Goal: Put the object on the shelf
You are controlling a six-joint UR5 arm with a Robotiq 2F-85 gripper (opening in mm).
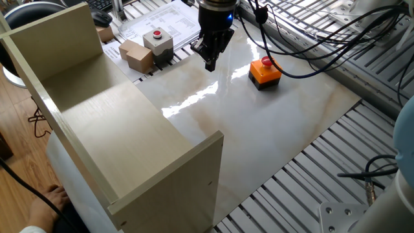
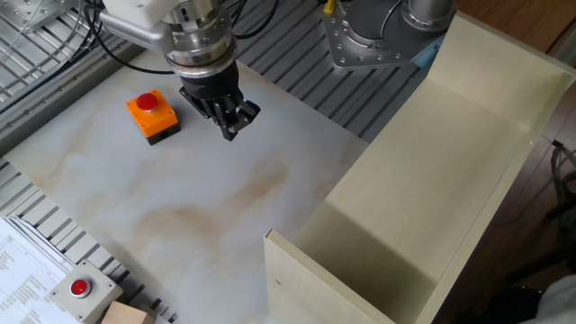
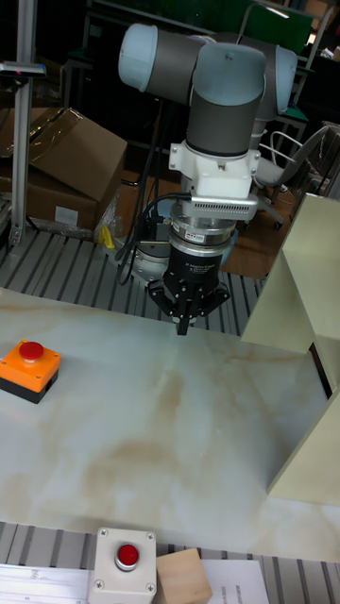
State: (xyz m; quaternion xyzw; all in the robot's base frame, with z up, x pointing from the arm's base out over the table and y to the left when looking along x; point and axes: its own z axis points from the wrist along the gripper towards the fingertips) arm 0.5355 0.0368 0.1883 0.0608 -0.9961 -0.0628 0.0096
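Observation:
The object (image 1: 265, 71) is a small orange-topped box with a black base and a red mushroom button, standing on the pale marbled tabletop (image 1: 259, 136). My gripper (image 1: 210, 63) hangs well above the table beside it, a hand's width away and apart from it. Its fingers are shut together with nothing between them. In the other fixed view the object (image 2: 151, 115) lies left of the gripper (image 2: 232, 131). In the tall view the object (image 3: 28, 370) sits far left and the gripper (image 3: 182, 326) mid-frame. The shelf (image 1: 97, 123) is a large beige board unit lying with its upright side walls showing.
A grey box with a red button (image 1: 157, 40) and a brown cardboard box (image 1: 134, 55) stand at the table's edge near the shelf, with printed papers (image 1: 162, 19) behind. Black cables (image 1: 304, 39) trail over the slatted metal frame (image 1: 362, 149). The shelf (image 2: 432, 180) fills one side.

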